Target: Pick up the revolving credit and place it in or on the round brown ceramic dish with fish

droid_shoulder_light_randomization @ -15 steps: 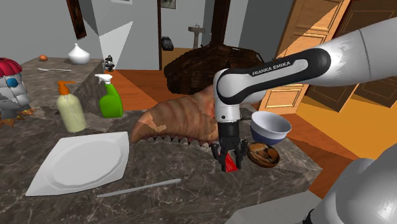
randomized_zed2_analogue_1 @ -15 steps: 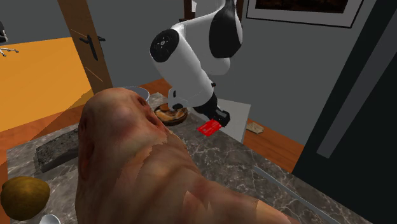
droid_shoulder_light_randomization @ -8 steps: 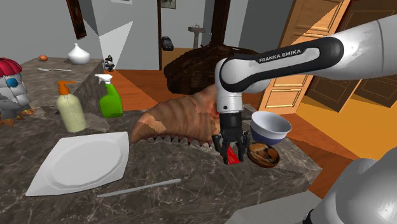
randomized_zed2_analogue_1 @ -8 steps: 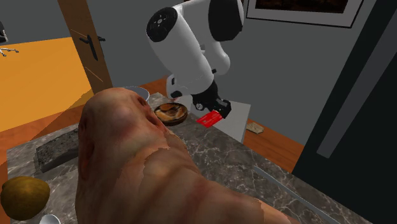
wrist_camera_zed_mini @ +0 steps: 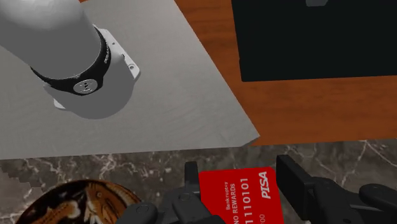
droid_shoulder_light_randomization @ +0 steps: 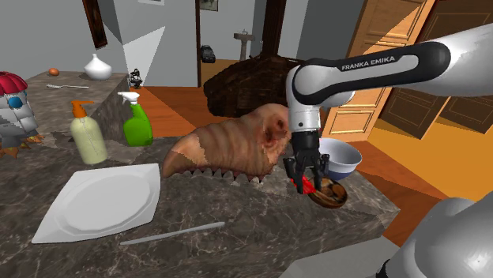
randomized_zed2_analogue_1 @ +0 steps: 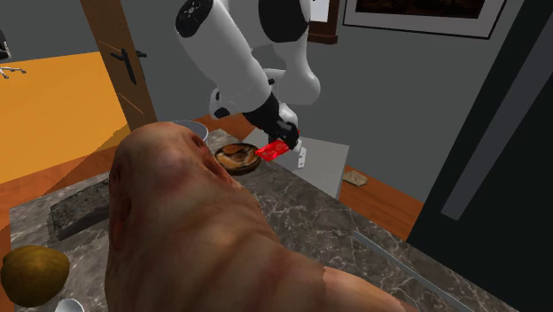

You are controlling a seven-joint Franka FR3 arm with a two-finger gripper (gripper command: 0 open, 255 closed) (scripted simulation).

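Red card (wrist_camera_zed_mini: 238, 194), printed PISA and NO REWARDS, clasped in black hand (wrist_camera_zed_mini: 238, 173), aloft just beside round brown patterned dish (droid_shoulder_light_randomization: 330, 194) resting near marbled worktop's (droid_shoulder_light_randomization: 197, 207) edge.

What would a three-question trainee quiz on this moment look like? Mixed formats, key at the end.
1. True or false: the red card is clasped between the jaws.
2. Multiple choice: in the shoulder view, which thing is closest to the card? A) the white square plate B) the brown dish C) the green spray bottle
3. Short answer: in the shoulder view, which vessel stands just behind the brown dish?

Key: 1 true. 2 B; the card hangs by the dish's rim, held off the counter. 3 the blue bowl with a white inside.
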